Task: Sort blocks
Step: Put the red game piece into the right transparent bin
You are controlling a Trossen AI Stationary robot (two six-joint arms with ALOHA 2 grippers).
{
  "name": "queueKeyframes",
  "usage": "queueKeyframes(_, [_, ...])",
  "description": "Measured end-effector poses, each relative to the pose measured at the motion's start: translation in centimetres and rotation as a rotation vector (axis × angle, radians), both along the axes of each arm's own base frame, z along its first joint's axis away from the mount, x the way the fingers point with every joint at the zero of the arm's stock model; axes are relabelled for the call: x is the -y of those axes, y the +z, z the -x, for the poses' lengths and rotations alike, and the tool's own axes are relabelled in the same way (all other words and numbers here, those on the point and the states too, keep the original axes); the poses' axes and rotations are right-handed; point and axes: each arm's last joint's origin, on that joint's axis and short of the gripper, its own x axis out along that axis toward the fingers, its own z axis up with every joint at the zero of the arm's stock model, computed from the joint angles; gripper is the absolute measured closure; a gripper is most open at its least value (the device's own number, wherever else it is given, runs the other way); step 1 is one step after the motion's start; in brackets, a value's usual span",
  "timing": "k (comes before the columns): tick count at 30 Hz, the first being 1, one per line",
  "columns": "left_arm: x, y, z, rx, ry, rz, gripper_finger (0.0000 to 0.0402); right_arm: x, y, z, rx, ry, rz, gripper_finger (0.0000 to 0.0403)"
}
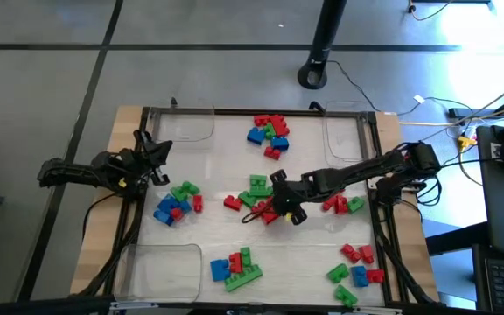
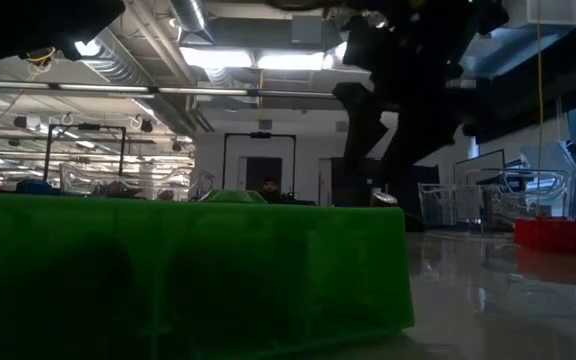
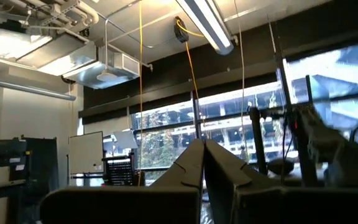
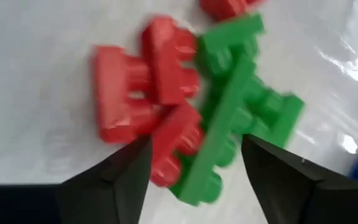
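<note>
Red, green and blue blocks lie in loose heaps on the white table. In the middle is a heap of red and green blocks (image 1: pixel 261 203). My right gripper (image 1: pixel 276 210) slants down over it, open. In the right wrist view its fingers (image 4: pixel 194 146) stand on either side of joined red blocks (image 4: pixel 148 87) and a green block (image 4: pixel 235 124); I cannot tell whether they touch. My left gripper (image 1: pixel 157 156) waits at the table's left edge, tipped upward and shut (image 3: pixel 202 149) on nothing.
Other heaps of blocks lie at the far middle (image 1: pixel 269 131), left (image 1: pixel 178 201), near middle (image 1: pixel 234 267), right (image 1: pixel 344 204) and near right (image 1: pixel 357 267). Clear trays sit at the far left (image 1: pixel 186 127), far right (image 1: pixel 348 136) and near left (image 1: pixel 160 267). A green block (image 2: pixel 188 270) fills the lower left of the low view.
</note>
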Motion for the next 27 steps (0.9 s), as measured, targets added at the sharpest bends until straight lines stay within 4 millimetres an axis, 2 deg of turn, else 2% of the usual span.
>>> queueKeyframes(8, [0.0,0.2,0.1,0.028,-0.009,0.014,0.0398,-0.4,-0.8,0.3,-0.077,-0.013,-0.163,0.0143])
queueKeyframes(12, [0.0,0.2,0.1,0.03,-0.008,0.014,0.0398,-0.2,-1.8,0.8,-0.111,-0.065,-0.151,0.0152])
queueKeyframes(21, [0.0,0.2,0.1,0.028,-0.006,0.011,0.0398,-0.1,-2.5,0.7,-0.085,-0.103,-0.138,0.0166])
queueKeyframes(27, [0.0,0.2,0.1,0.029,-0.006,0.013,0.0398,-0.3,-4.3,0.0,-0.116,-0.09,-0.143,0.0166])
